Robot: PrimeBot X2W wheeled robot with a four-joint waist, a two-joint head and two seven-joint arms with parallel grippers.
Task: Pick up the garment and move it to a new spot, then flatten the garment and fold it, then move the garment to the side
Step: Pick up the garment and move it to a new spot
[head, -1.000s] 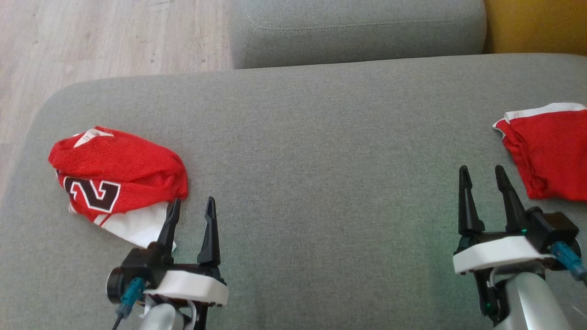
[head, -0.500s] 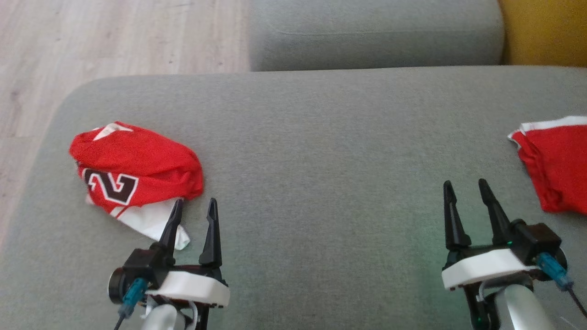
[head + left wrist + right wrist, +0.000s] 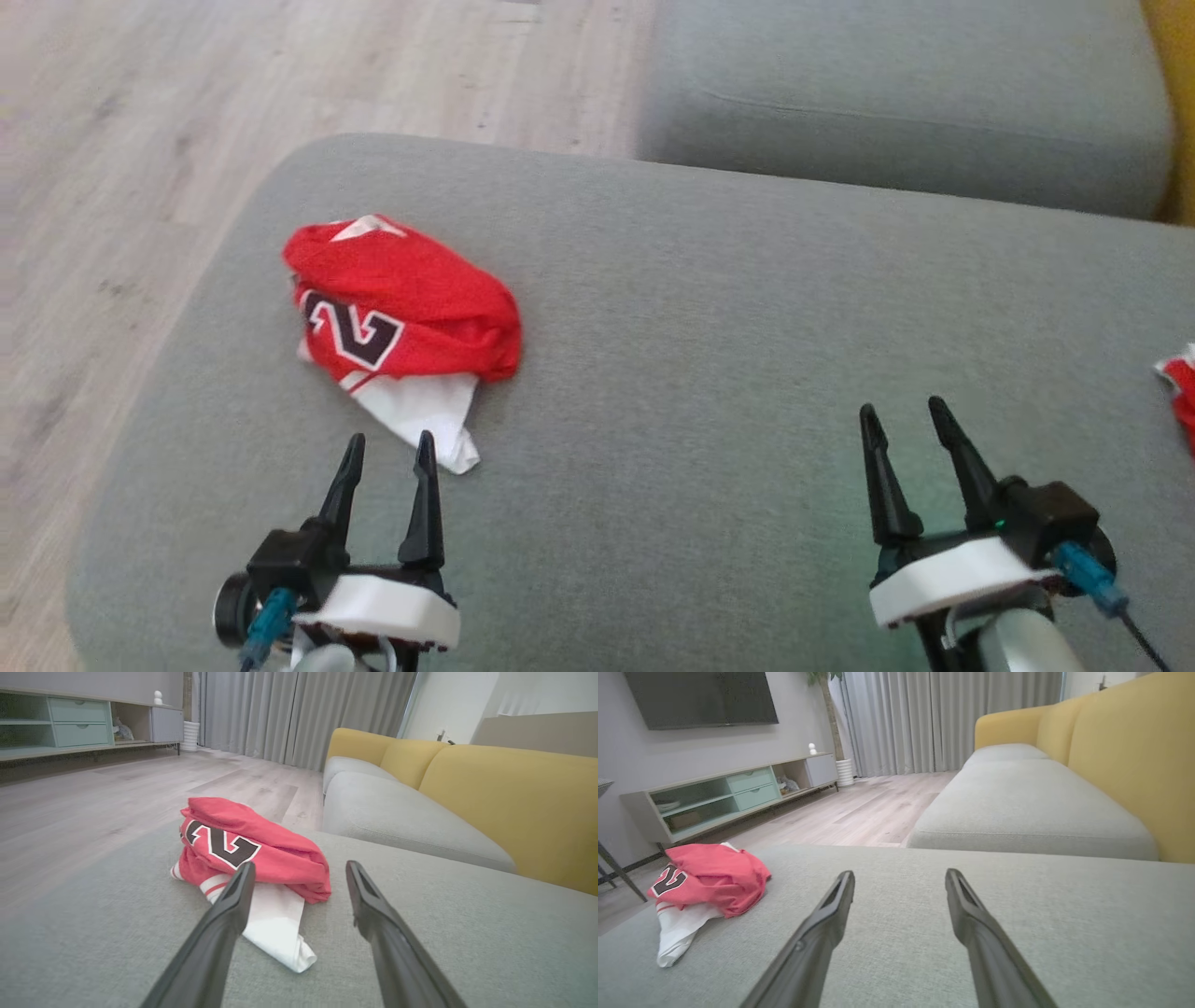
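The garment (image 3: 401,308) is a crumpled red jersey with a dark number 2 and a white part sticking out toward me. It lies on the left part of the grey seat cushion (image 3: 728,308). My left gripper (image 3: 390,439) stands open just short of the white part, fingers pointing at it, nothing between them. In the left wrist view the garment (image 3: 261,854) lies right ahead of the open left gripper (image 3: 300,865). My right gripper (image 3: 902,406) is open over bare cushion, far to the right. In the right wrist view the garment (image 3: 714,875) lies far left of the right gripper (image 3: 900,873).
A second red cloth (image 3: 1181,387) peeks in at the right edge of the cushion. Another grey cushion (image 3: 896,93) adjoins at the back, with a yellow backrest (image 3: 514,802) beyond. Wooden floor (image 3: 140,140) lies past the cushion's rounded left edge. A low TV cabinet (image 3: 724,793) stands across the room.
The head camera has swung left, so the garment now sits nearer the picture's middle and the second red cloth is almost out at the right. The left gripper's right fingertip now just overlaps the white part's edge in the head view. Both grippers stay open.
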